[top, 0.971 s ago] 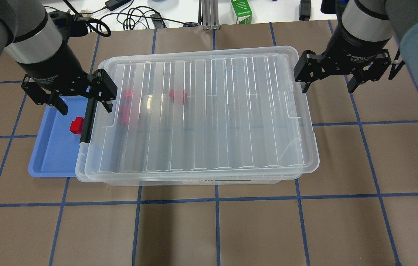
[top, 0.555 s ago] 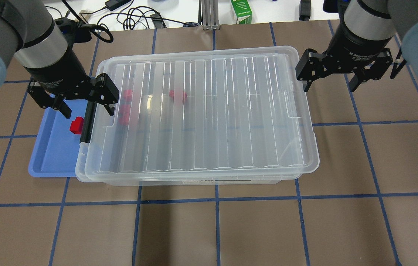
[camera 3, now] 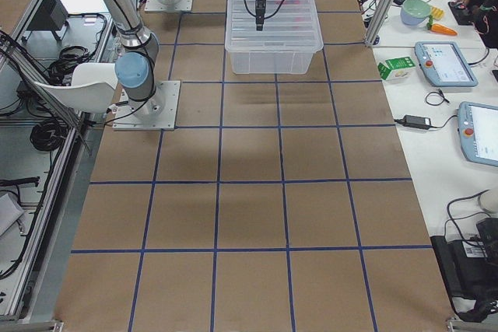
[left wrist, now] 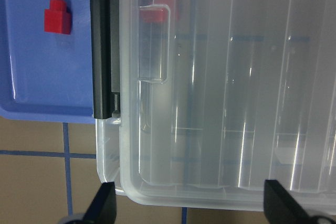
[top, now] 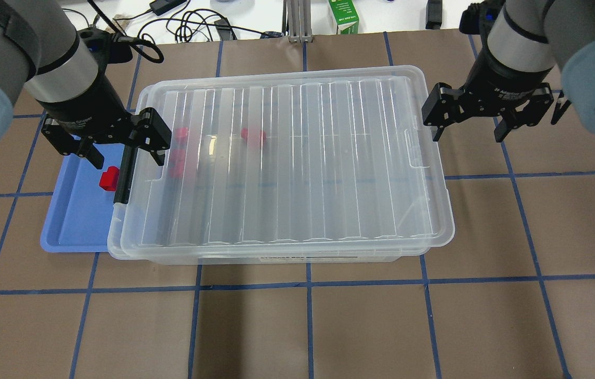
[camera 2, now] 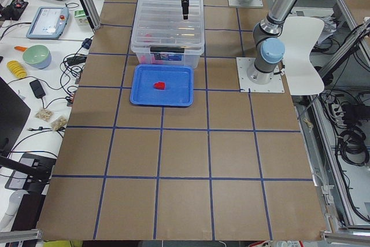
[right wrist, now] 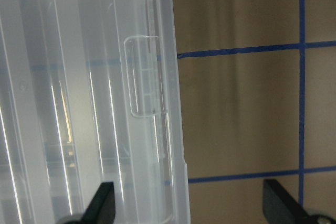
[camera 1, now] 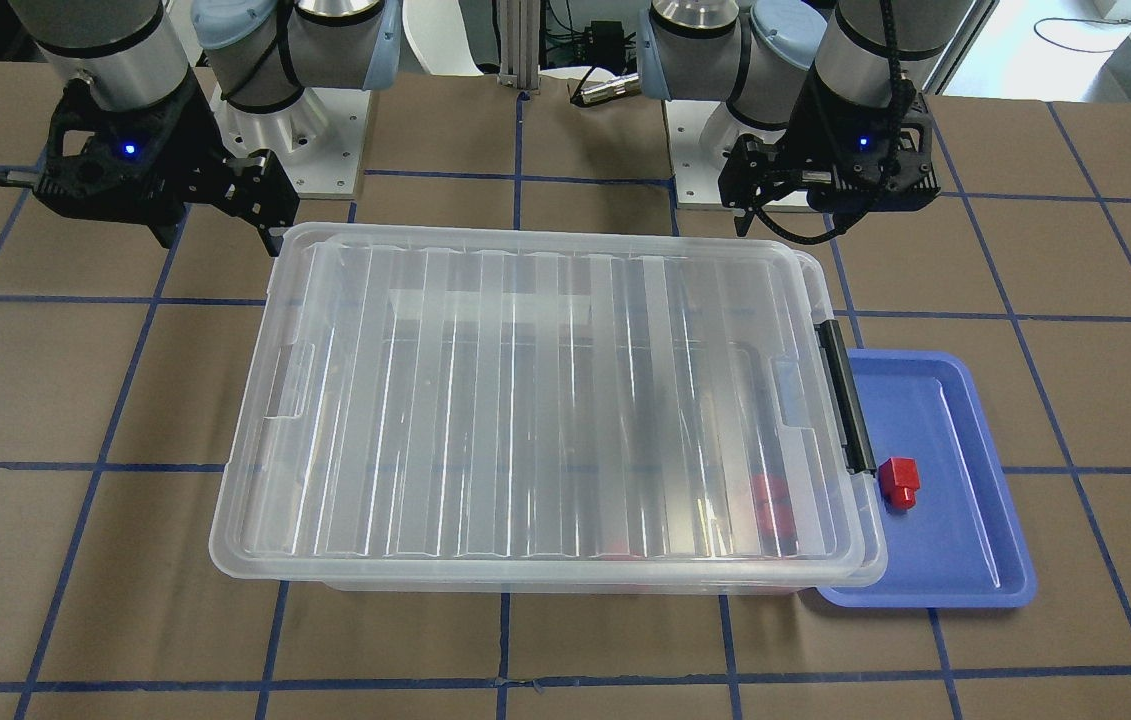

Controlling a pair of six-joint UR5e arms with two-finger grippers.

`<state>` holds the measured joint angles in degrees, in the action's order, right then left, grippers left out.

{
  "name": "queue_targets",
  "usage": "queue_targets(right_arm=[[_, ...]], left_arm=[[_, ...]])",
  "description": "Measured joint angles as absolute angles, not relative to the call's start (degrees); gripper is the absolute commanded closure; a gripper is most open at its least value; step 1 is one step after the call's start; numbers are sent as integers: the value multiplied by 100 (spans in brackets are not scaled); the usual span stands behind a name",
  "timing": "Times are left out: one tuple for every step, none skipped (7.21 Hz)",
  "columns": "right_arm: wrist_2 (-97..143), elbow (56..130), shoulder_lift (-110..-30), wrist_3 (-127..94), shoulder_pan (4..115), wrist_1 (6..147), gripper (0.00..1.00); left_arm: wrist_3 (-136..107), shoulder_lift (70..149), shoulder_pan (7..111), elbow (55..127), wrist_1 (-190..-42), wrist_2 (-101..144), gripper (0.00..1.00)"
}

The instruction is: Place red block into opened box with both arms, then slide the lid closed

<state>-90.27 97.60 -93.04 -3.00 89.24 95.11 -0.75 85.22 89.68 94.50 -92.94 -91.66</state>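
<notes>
Both grippers have barely moved over the last second. The box and lid lie unchanged.

Left gripper: fingers apart, empty. It hangs over the latch end of the box, one finger above the blue tray and the other above the lid's corner.

Right gripper: fingers apart, empty. It hangs at the opposite short end, one finger at the lid's edge and the other over the table.

The lid lies flat on the box, offset toward the right gripper's end, so the box rim shows by the black latch.

One red block rests in the blue tray, just beside the latch. Three other red blocks show blurred through the lid, inside the box.
</notes>
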Motion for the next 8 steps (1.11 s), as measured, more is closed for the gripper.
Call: queue_targets(right_arm=[[-9027, 10143, -9184, -249, 8916, 10152, 0], [-9032, 10406, -9059, -206, 8907, 10657, 0], [-9029, 10517, -8919, -168, 8896, 10939, 0], [-9031, 10558, -8771, -150, 8883, 11169, 0], [-9038, 10593, -8672, -144, 8872, 11361, 0], [-9044, 10608, -8612, -142, 8865, 11455, 0], [-9047, 10617, -8576, -134, 8857, 11500, 0], [-9052, 10615, -8520, -128, 8846, 11518, 0]], left_arm=[[28, 8446, 8971, 9402, -9379, -9075, 0], [95, 8362, 8970, 9361, -9552, -8977, 0], [175, 8310, 8967, 9325, -9705, -8953, 0], [270, 8301, 8957, 9315, -9792, -8957, 0], [336, 8330, 8910, 9332, -9809, -8956, 0], [440, 8381, 8787, 9358, -9776, -8942, 0], [603, 8424, 8594, 9377, -9709, -8932, 0], [820, 8446, 8357, 9399, -9649, -8932, 0]])
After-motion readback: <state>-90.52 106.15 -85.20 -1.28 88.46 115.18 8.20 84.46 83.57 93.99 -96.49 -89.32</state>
